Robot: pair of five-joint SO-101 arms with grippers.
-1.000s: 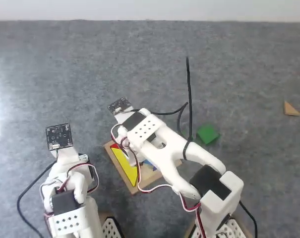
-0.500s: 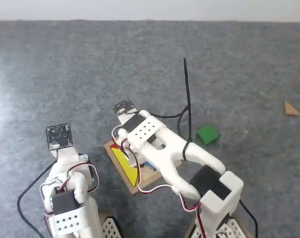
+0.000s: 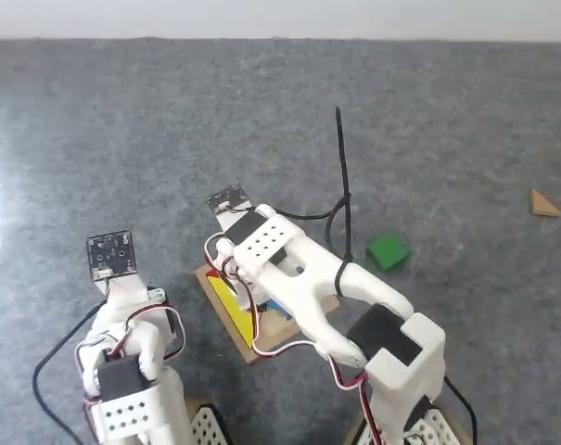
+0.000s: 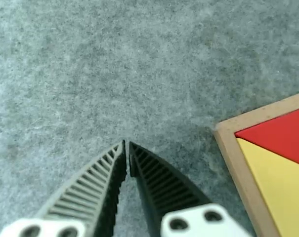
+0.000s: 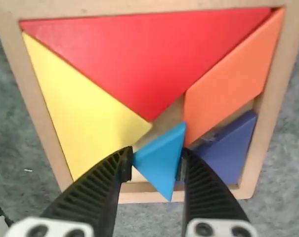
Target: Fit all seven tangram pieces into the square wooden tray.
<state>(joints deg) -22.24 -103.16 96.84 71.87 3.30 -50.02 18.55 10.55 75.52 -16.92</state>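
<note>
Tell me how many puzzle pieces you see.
7: red, yellow, orange, purple in the tray; blue triangle between the right fingers over it; green and tan on the table.

The grey speckled table (image 4: 139, 64) is looking rough and matt. The square wooden tray (image 5: 33, 113) is showing bare, unvarnished grain; the light blue triangular piece (image 5: 162, 162) is looking smoothly painted. The right end effector (image 5: 155, 156) is showing ribbed black plastic fingers (image 5: 97, 190).

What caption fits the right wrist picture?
Right gripper pinches the light blue triangle at the wooden tray holding red, yellow, orange and dark blue pieces.
</note>
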